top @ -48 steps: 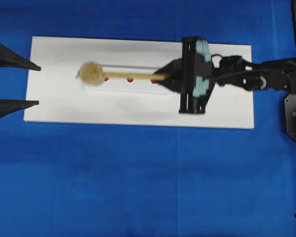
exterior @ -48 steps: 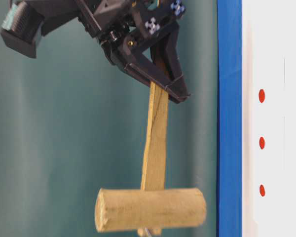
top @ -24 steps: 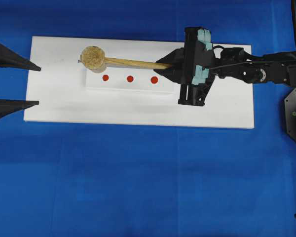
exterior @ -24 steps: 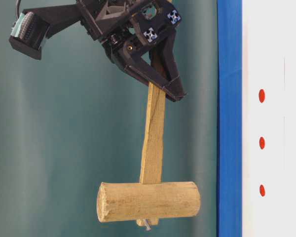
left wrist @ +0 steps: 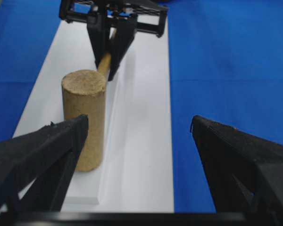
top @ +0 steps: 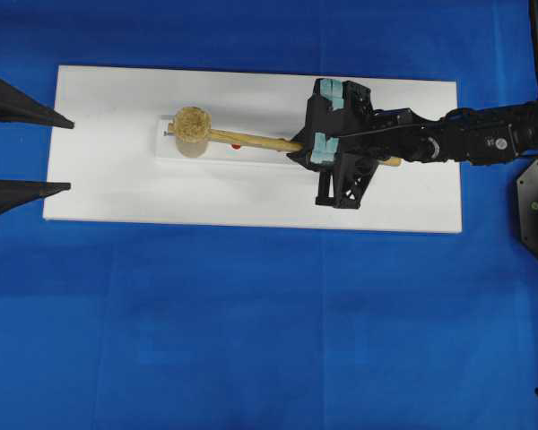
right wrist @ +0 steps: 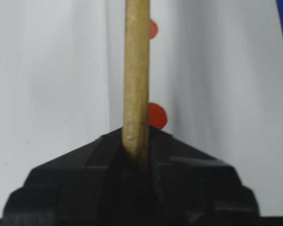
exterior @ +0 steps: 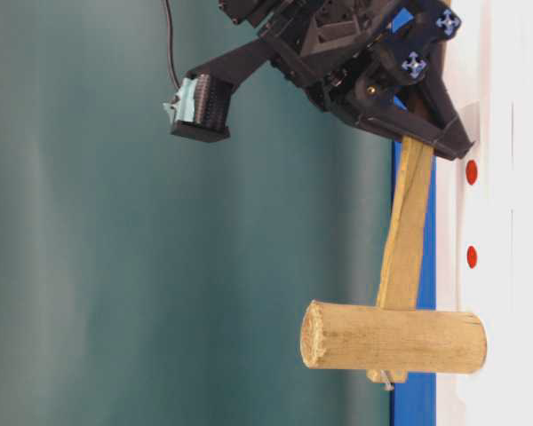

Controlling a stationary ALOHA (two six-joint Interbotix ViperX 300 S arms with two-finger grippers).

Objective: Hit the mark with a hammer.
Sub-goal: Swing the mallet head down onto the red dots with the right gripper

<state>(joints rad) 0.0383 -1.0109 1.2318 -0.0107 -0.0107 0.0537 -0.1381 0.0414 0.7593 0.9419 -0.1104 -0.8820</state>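
Hammer (top: 224, 136) – handle clamped tight in the right gripper (top: 301, 147), left gripper (left wrist: 137, 141) idle and wide open – stands head-down on the white board (top: 108, 179) over the leftmost red mark, so the strike looks landed.

Hammer (top: 217, 136): pale raw wood, rough fibrous head end, matt. Board (top: 117, 188): smooth white, matt. Worktop (top: 251, 331): blue cloth-like cover. Right gripper (top: 298, 151): matt black plastic.
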